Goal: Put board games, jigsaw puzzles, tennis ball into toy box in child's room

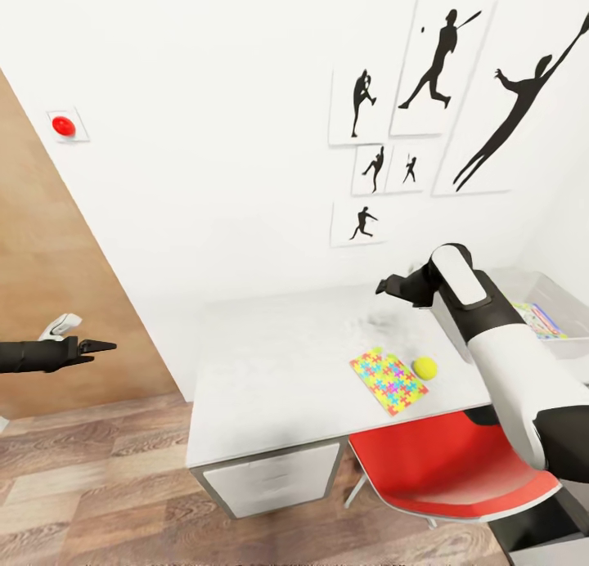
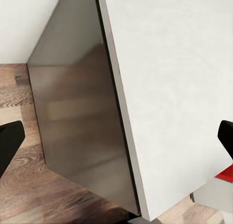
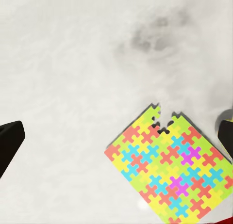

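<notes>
My right gripper (image 1: 383, 286) hangs open-fingered above the long white-topped table (image 1: 278, 370).

Below: multicoloured interlocking-piece jigsaw puzzle (image 3: 170, 167), small yellow-green tennis ball (image 1: 424, 367) beside it; left gripper (image 1: 105, 347) fingers spread, off-table.

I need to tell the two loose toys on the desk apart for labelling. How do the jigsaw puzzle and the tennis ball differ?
The jigsaw puzzle is a thin flat board; the tennis ball is round. The puzzle is multicoloured, with yellow, pink, green and blue pieces; the ball is plain yellow-green. The puzzle covers far more tabletop than the ball. Both rest on the white table, side by side, outside the toy box.
</notes>
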